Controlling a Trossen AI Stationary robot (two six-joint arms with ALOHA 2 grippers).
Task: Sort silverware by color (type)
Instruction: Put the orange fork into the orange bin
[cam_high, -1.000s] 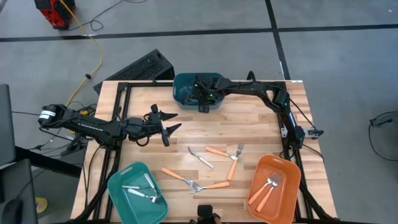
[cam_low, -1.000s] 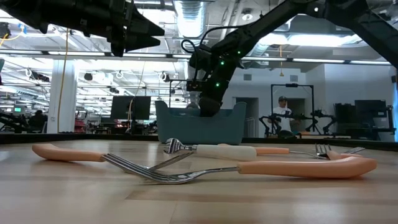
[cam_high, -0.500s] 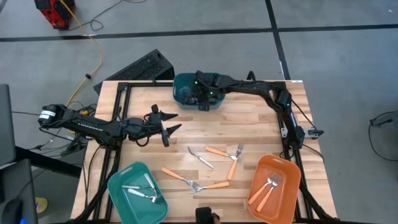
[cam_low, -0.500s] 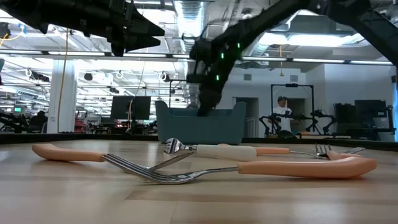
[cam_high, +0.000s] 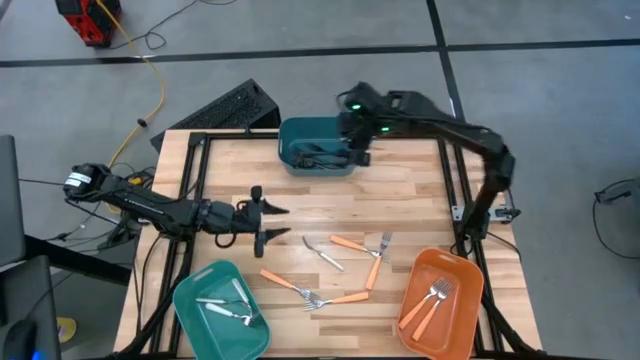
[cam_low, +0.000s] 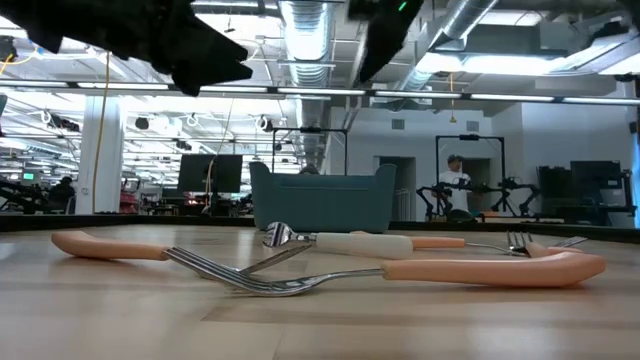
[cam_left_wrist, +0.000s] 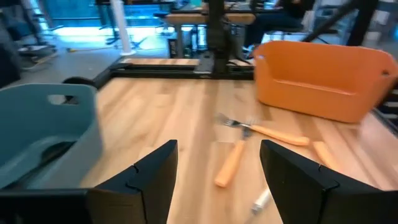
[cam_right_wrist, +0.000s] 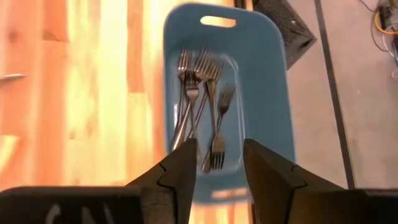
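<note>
Loose silverware lies flat mid-table: a white-handled fork (cam_high: 322, 252) and several orange-handled forks (cam_high: 355, 244), (cam_high: 285, 283). My left gripper (cam_high: 270, 222) hovers open just left of them, pointing nearly level toward the table's right; its wrist view shows orange-handled forks (cam_left_wrist: 267, 132) ahead of it. My right gripper (cam_high: 357, 150) hangs open high over the dark teal bin (cam_high: 296, 132) at the far edge. Several dark forks (cam_right_wrist: 199, 106) lie on that bin's floor, below my right gripper (cam_right_wrist: 217, 174), which has nothing between its fingers.
A light teal bin (cam_high: 192, 290) with white-handled forks stands at the near left corner. An orange bin (cam_high: 462, 268) with orange-handled forks stands at the near right. Bare wood lies between the far bin and the loose forks.
My right gripper has risen out of the dark teal bin and drawn back toward the table's right, high above the bin. My left gripper has swung a little toward the near edge and the loose forks, its fingers still apart.
</note>
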